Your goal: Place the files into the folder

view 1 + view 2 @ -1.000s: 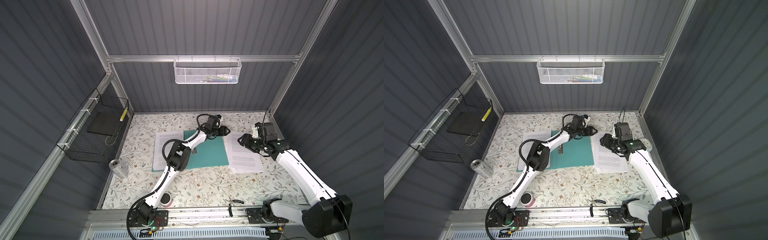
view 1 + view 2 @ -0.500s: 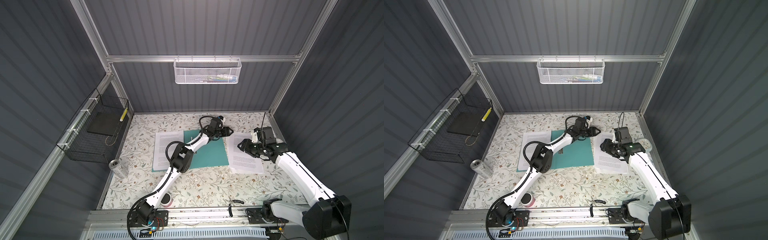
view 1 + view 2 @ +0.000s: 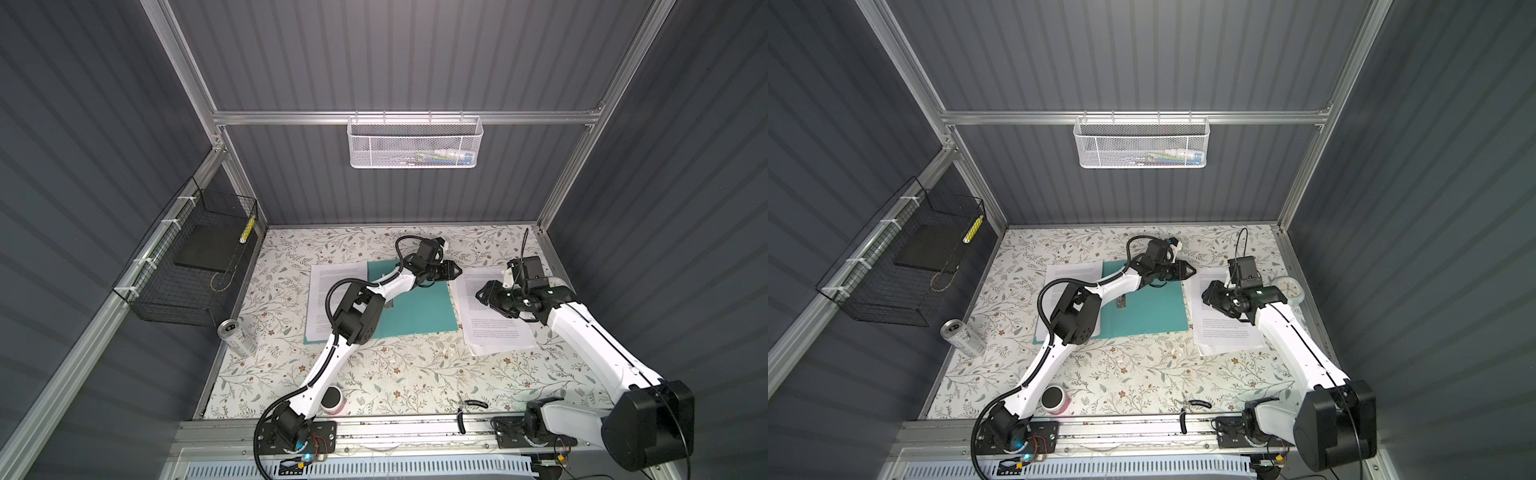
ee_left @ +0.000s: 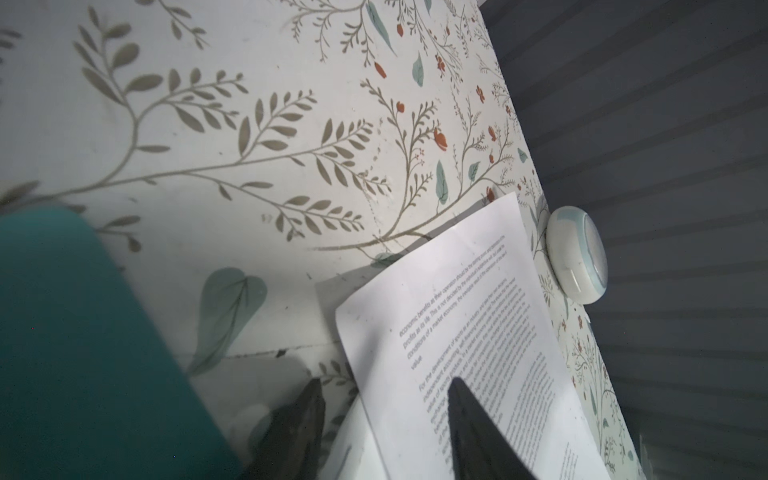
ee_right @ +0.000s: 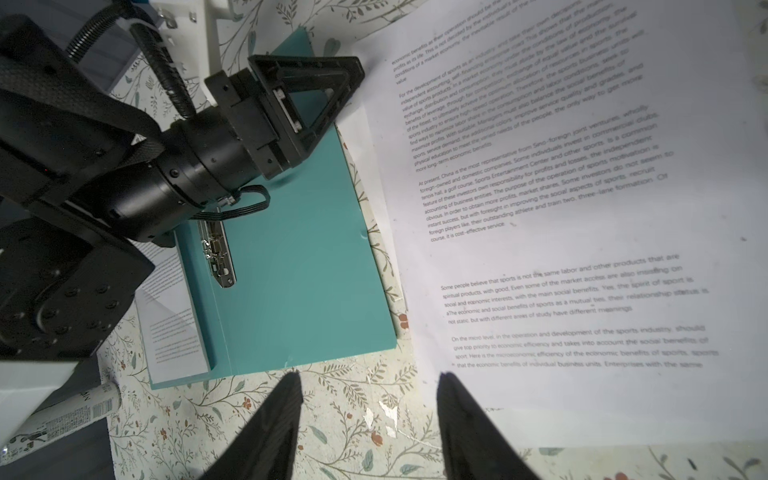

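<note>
The teal folder (image 3: 419,309) (image 3: 1152,309) (image 5: 299,257) lies open mid-table, its metal clip (image 5: 216,257) on the spine. One printed sheet (image 3: 334,299) rests on its left flap. The files (image 3: 492,320) (image 3: 1225,322) (image 5: 561,208) (image 4: 457,324), a stack of white printed sheets, lie just right of the folder. My left gripper (image 3: 455,270) (image 3: 1190,271) (image 4: 384,382) is open at the stack's far left corner, one finger over the top sheet and one over the table. My right gripper (image 3: 482,297) (image 3: 1208,297) (image 5: 369,378) hovers open over the stack's left edge, holding nothing.
A silver can (image 3: 237,338) stands at the left edge. A black wire basket (image 3: 195,266) with a dark slab hangs on the left wall. A white mesh basket (image 3: 415,143) hangs at the back. A round white clock (image 3: 1287,289) leans at the right wall. A pink-rimmed tub (image 3: 332,403) sits at the front.
The left gripper has shifted slightly toward the front at the files' far left corner, its jaws narrowing a little. The right gripper has come down lower over the stack's left edge.
</note>
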Robot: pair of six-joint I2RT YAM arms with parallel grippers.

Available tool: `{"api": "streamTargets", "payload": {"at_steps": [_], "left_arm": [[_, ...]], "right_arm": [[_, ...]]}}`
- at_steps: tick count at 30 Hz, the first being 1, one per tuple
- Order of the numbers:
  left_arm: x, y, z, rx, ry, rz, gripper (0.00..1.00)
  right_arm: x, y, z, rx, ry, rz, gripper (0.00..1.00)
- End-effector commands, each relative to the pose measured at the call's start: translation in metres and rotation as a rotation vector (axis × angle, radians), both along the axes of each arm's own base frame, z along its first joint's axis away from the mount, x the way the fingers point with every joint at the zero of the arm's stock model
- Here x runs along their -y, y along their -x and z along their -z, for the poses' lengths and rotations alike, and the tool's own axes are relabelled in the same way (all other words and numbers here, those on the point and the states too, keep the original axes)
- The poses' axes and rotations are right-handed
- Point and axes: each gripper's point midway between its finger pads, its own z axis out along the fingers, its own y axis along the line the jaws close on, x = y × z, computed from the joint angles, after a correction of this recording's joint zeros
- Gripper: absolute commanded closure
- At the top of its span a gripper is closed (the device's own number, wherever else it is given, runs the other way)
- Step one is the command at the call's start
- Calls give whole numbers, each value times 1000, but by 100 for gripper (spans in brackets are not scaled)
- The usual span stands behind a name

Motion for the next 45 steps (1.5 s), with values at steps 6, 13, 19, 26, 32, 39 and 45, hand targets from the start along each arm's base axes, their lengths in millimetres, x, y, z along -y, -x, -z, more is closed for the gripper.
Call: {"api": "streamTargets", "payload": {"at_steps": [6,13,19,26,32,39,45], "left_arm": [[-11,14,7,-8,-80,40,42],[-7,-10,13,26,-94,10,36],[2,-15,25,-3,-58,11,42],[1,-9,39,-39,-50,10,50],[10,-3,40,-98,13,22,58],[7,-1,52,-118,-14,1,61],[3,-6,67,-139,-33,-52,72]], "right_arm": [[0,-15,5,10,-3,0,45],[0,-24,2,18,6,4,45],[0,-27,6,4,5,12,45],[-3,-28,10,-2,-8,3,45],[-5,-26,19,-10,-18,-7,45],[-6,-23,27,-16,-33,-12,45],[-6,-19,31,-20,-42,-12,45]]}}
